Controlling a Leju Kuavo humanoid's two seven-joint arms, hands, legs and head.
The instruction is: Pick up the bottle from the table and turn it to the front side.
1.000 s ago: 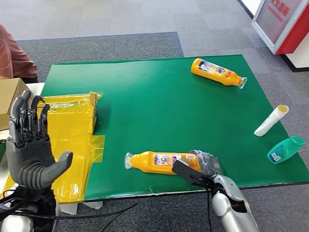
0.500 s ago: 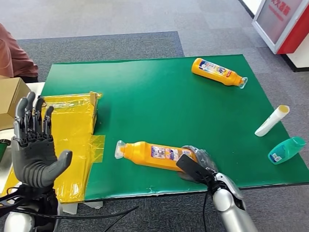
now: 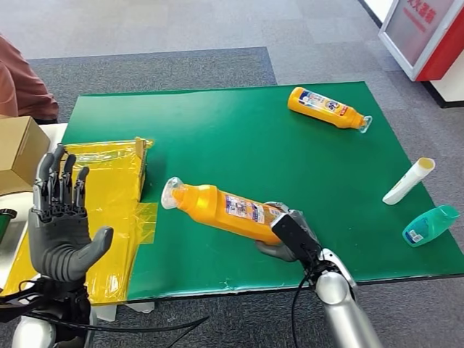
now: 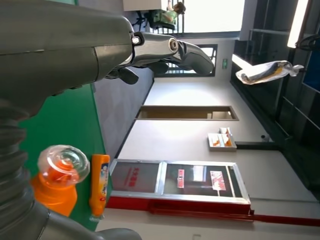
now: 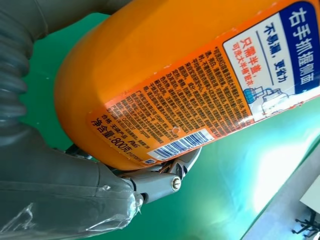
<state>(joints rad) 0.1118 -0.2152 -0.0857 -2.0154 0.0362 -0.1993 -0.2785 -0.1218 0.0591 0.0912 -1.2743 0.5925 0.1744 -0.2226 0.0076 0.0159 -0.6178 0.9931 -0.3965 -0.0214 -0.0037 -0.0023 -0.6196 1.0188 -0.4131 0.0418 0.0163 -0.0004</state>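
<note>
An orange bottle (image 3: 224, 208) with a clear cap is lifted at a slant above the green mat (image 3: 235, 138), its cap end pointing left and raised. My right hand (image 3: 287, 235) grips its base near the mat's front edge. In the right wrist view the bottle's (image 5: 181, 75) back label with a barcode faces the camera, and a finger (image 5: 158, 182) wraps under it. My left hand (image 3: 60, 225) is raised at the left with fingers spread and nothing in it. The left wrist view looks along the bottle's cap (image 4: 62, 165).
A second orange bottle (image 3: 327, 108) lies at the mat's far right. A white tube (image 3: 407, 180) and a teal bottle (image 3: 429, 224) lie at the right edge. A box covered in yellow tape (image 3: 109, 188) and a cardboard box (image 3: 19, 148) sit at left. A person's sleeve (image 3: 22, 83) is at far left.
My right hand has lifted the orange bottle off the mat and carried it left and up, its cap end rising. My left hand has shifted slightly right.
</note>
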